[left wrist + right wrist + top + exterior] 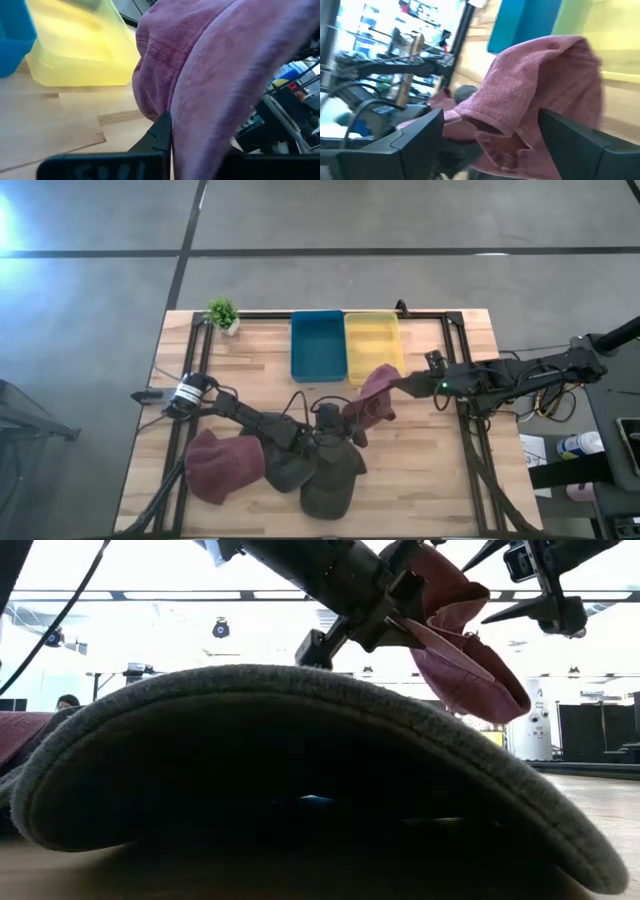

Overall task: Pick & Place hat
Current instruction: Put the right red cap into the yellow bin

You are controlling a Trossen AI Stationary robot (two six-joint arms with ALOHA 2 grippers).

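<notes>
A dusty pink hat [375,392] hangs in the air near the yellow bin [372,345], between both grippers. My left gripper [345,415] reaches in from the table's left and is shut on the hat. In the low view the hat [465,650] hangs below that gripper [400,605]. My right gripper [398,385] comes from the table's right and is open. In the right wrist view its fingers stand wide apart on either side of the hat [540,85]. My left gripper holds the pink hat by its near-left lower part [185,115], pinched between the fingers. One finger [160,132] shows bare and the cloth covers the other. The hat is lifted clear of the table and hangs slack. My right gripper: I cannot tell whether it touches the hat.
A maroon hat [220,465] and two dark grey hats [335,475] lie on the table's near part under the left arm; one grey hat [300,740] fills the low view. A blue bin [317,345] stands beside the yellow one, a small plant [222,313] at the far left corner.
</notes>
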